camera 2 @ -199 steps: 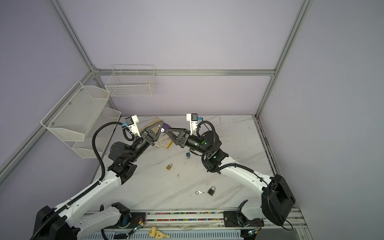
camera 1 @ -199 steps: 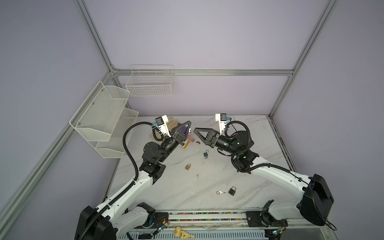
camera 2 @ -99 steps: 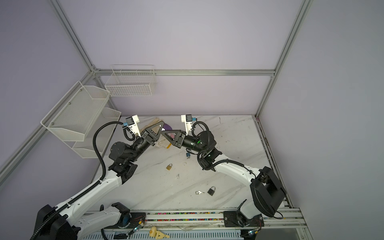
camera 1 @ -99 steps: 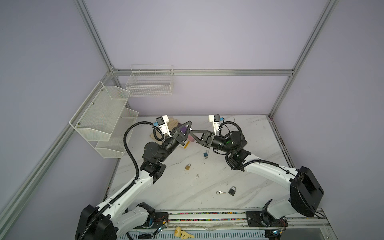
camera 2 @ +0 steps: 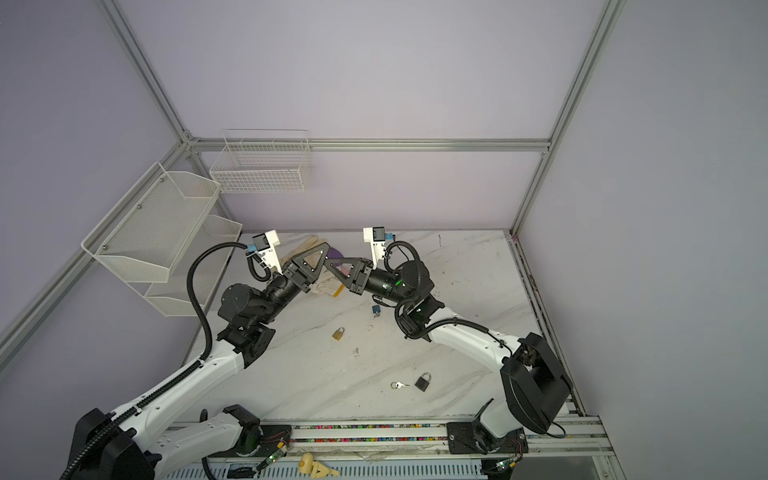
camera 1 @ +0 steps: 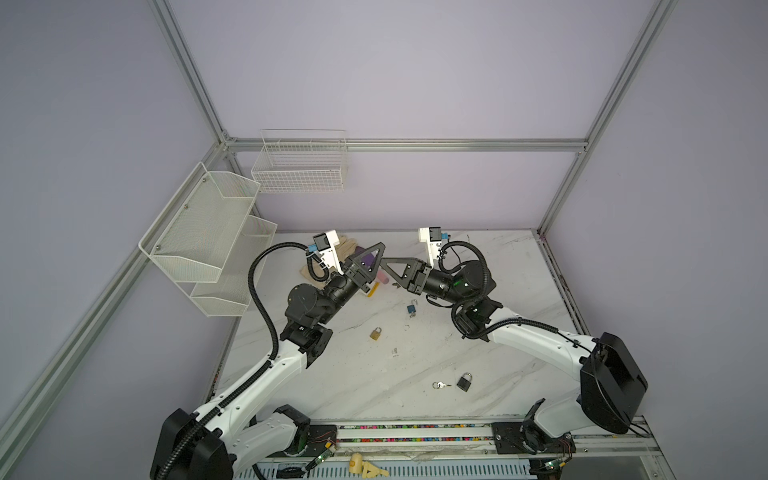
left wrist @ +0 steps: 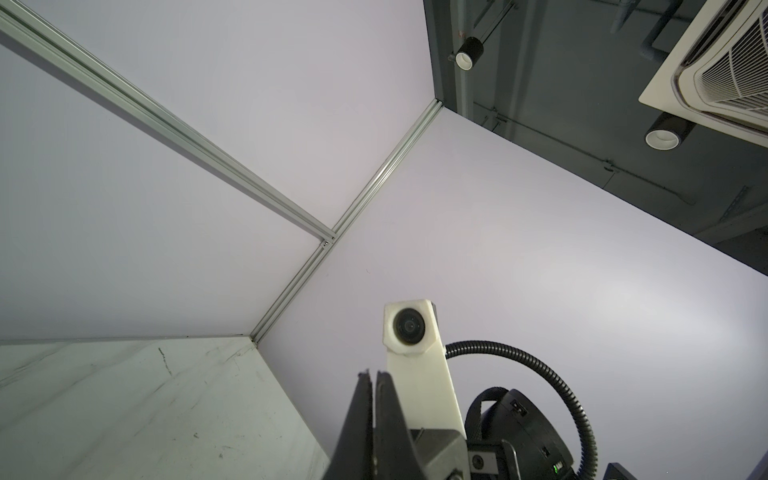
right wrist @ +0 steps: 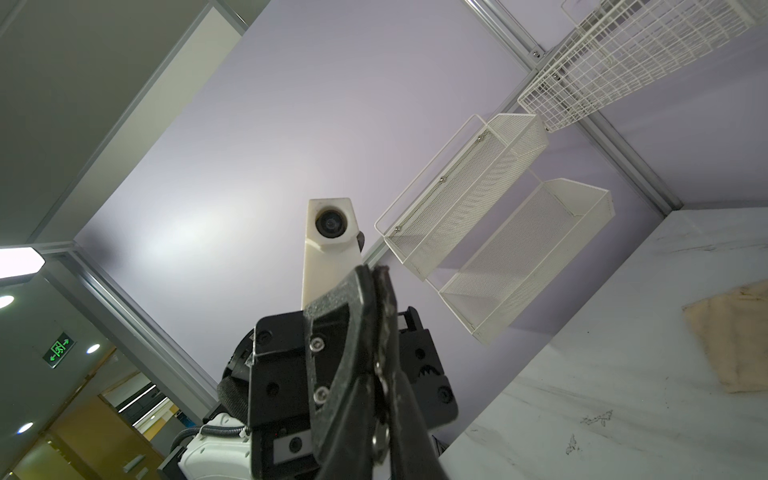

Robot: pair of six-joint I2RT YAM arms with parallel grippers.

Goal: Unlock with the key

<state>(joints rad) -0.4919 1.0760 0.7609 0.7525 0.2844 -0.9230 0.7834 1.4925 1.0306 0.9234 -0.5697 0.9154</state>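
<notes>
A small silver key (camera 1: 440, 385) (camera 2: 398, 385) on a ring lies on the marble table (camera 1: 519, 291), just left of a black padlock (camera 1: 464, 381) (camera 2: 422, 381). A brass padlock (camera 1: 375, 333) and a blue padlock (camera 1: 411, 309) lie nearer the middle. Both grippers hang well above these, tip to tip. My left gripper (camera 1: 381, 246) (left wrist: 372, 372) is shut, with nothing seen in it. My right gripper (camera 1: 382, 259) (right wrist: 374, 269) is shut against its tip. Small metal glints show in its slit; I cannot tell what they are.
Beige gloves (camera 1: 349, 245), a purple object (camera 1: 368, 260) and a yellow and pink piece (camera 1: 376, 286) lie under the raised grippers. White mesh shelves (camera 1: 208, 232) and a wire basket (camera 1: 299, 166) hang on the left and back walls. A small scrap (camera 1: 395, 352) lies mid-table.
My right gripper has swung left up to the left gripper's tip, and its fingers have gone from open to shut. The left arm has stayed still.
</notes>
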